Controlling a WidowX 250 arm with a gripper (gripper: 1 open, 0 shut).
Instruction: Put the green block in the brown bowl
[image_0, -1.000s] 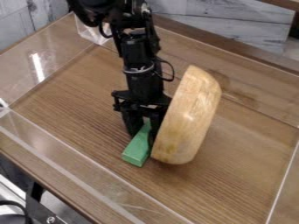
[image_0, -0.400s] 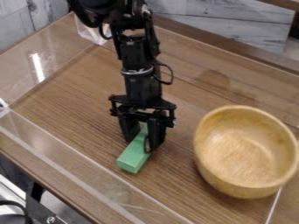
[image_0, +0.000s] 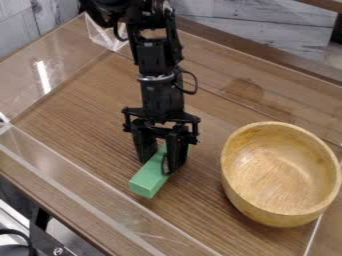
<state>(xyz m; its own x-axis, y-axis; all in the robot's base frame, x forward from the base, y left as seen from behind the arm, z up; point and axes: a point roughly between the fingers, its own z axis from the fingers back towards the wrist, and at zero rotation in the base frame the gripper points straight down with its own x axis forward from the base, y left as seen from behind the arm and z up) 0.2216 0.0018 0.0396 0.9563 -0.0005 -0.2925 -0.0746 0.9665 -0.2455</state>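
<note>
The green block (image_0: 147, 181) lies tilted on the wooden table, its lower end toward the front and its upper end between my fingers. My gripper (image_0: 162, 160) points straight down from the black arm (image_0: 155, 70) and is shut on that upper end. The brown bowl (image_0: 281, 172) stands upright on the table to the right of the gripper, a short gap away, with nothing inside it.
Low clear plastic walls (image_0: 54, 160) run around the wooden table top (image_0: 80, 110). A marble-look wall (image_0: 287, 25) stands at the back right. Dark equipment (image_0: 40, 240) shows below the table's front edge.
The bowl, tipped on its edge against the gripper a second ago, now sits upright to the right. The gripper and block have shifted slightly to the left and front.
</note>
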